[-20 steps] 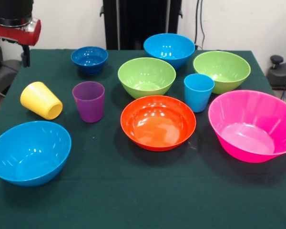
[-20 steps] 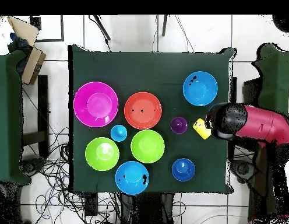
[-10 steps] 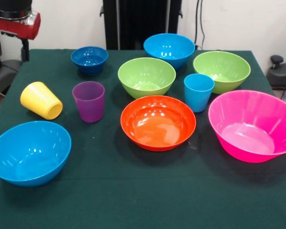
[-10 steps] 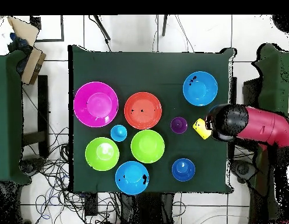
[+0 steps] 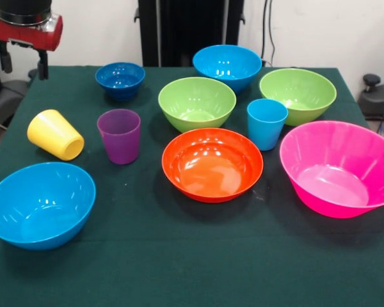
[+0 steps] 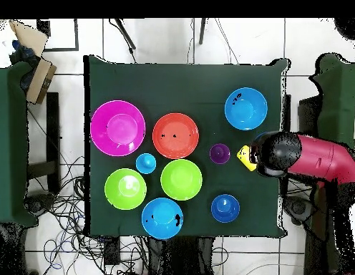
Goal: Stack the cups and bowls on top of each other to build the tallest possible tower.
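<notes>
My gripper (image 5: 24, 62) hangs open and empty at the far left, above and behind the yellow cup (image 5: 55, 134), which lies on its side. In the overhead view the arm's head (image 6: 277, 153) hides part of that cup (image 6: 243, 156). The purple cup (image 5: 120, 135) and the light blue cup (image 5: 267, 123) stand upright. All bowls sit apart and open side up: dark blue (image 5: 120, 79), light blue at the back (image 5: 227, 65), two lime green (image 5: 197, 102) (image 5: 298, 94), orange (image 5: 212, 163), pink (image 5: 339, 167), and light blue at the front left (image 5: 40, 203).
The dark green table (image 5: 198, 262) has bare cloth along its front. The black pedestal (image 5: 191, 29) stands behind the far edge. In the overhead view a side table with a cardboard box (image 6: 33, 68) stands at the left, with cables on the floor.
The gripper has shifted a little to the right in the front view, and the arm's head has moved further over the yellow cup in the overhead view. The cups and bowls have not moved.
</notes>
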`<state>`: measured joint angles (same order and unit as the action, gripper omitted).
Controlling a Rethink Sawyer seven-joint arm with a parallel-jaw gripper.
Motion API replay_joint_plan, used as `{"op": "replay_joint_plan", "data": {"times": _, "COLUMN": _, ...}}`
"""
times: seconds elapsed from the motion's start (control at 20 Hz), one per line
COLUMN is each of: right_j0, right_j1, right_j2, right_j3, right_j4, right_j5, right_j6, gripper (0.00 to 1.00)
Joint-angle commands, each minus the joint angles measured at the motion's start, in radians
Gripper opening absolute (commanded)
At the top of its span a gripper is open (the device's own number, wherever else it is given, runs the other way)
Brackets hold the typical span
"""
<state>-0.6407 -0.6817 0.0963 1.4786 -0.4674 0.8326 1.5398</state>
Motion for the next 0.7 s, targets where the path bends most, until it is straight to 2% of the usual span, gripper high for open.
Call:
{"op": "replay_joint_plan", "data": {"times": 0.05, "right_j0": 0.026, "right_j1": 0.007, "right_j2": 0.073, "right_j3": 0.084, "right_j4": -0.009, "right_j5": -0.014, "right_j6": -0.043, "gripper": 1.00}}
{"op": "replay_joint_plan", "data": {"times": 0.7, "right_j0": 0.038, "right_j1": -0.007, "right_j2": 0.076, "right_j3": 0.093, "right_j4": -0.003, "right_j5": 0.008, "right_j6": -0.038, "gripper": 1.00}}
